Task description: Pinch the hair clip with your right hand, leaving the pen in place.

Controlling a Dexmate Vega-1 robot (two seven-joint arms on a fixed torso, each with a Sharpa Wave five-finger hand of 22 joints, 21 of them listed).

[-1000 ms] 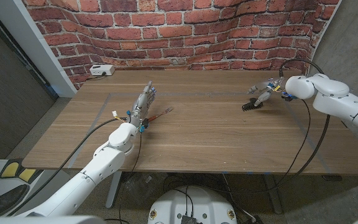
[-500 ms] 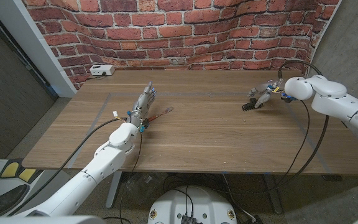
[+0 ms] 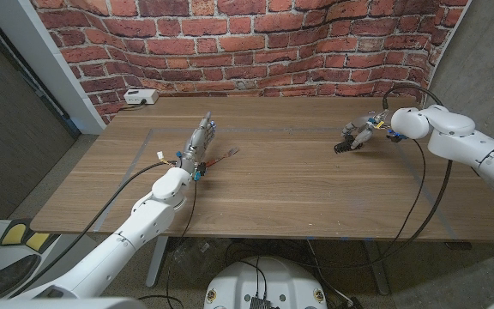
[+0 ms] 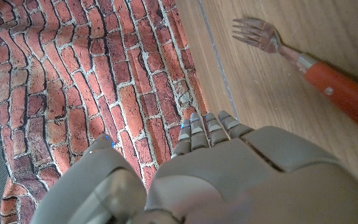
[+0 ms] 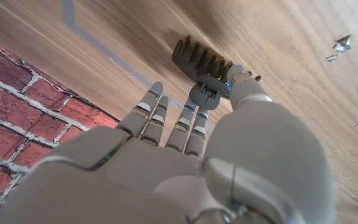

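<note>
Nearest you, your left hand (image 3: 201, 142) is held above the table (image 3: 273, 189) at about ten o'clock from the table's middle, fingers together and pointing away, holding nothing. Just beside it, toward three o'clock, lies a fork with an orange handle (image 3: 221, 157); the left wrist view shows its tines (image 4: 257, 34) plainly, apart from the fingers (image 4: 207, 127), where the head view gives only a thin streak.

Farther off, at about two o'clock, your right hand (image 3: 363, 131) is closing around the hair clip (image 3: 345, 144). In the head view the clip is a small dark shape at the fingertips; whether it touches the wood you cannot tell there. The right wrist view shows more: the dark toothed clip (image 5: 202, 65) lies at the thumb and fingertips, not yet pinched, teeth pointing away from the palm, above a grey tape line (image 5: 104, 50).

Against a second ago, your right hand has closed further around the clip; the left hand and fork have not moved.

At the far edge, eleven o'clock, sits a white box (image 3: 140, 98).
</note>
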